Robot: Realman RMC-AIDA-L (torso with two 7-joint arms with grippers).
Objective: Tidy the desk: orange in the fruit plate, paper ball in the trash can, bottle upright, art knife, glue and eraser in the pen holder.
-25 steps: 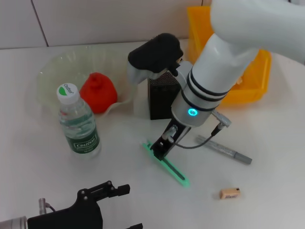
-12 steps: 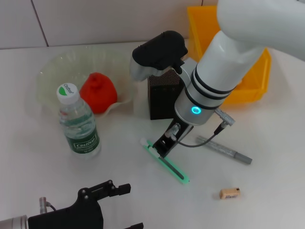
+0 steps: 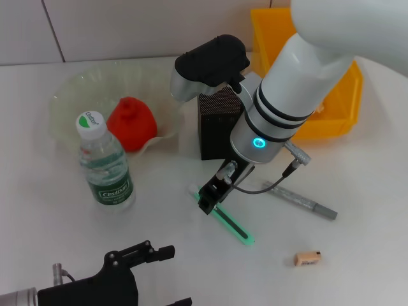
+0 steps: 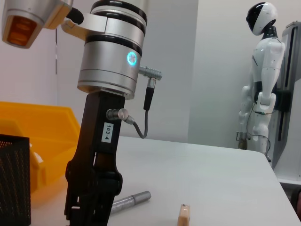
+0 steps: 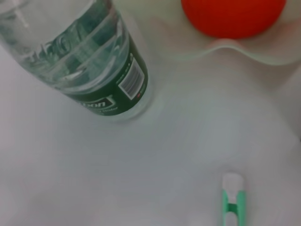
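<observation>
Black fingertips of the right gripper [image 3: 210, 201] sit low over the green art knife [image 3: 231, 223], lying flat on the table [image 3: 357, 268]; whether they clamp it cannot be told. Step in hand: knife pickup. Next calls for a secure pinch, then lift to the pen holder [image 3: 218, 127]. Left gripper [image 3: 137, 255] idles nearby.

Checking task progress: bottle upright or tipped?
Upright. The bottle stands on its base on the table, white cap up, beside the fruit plate.
</observation>
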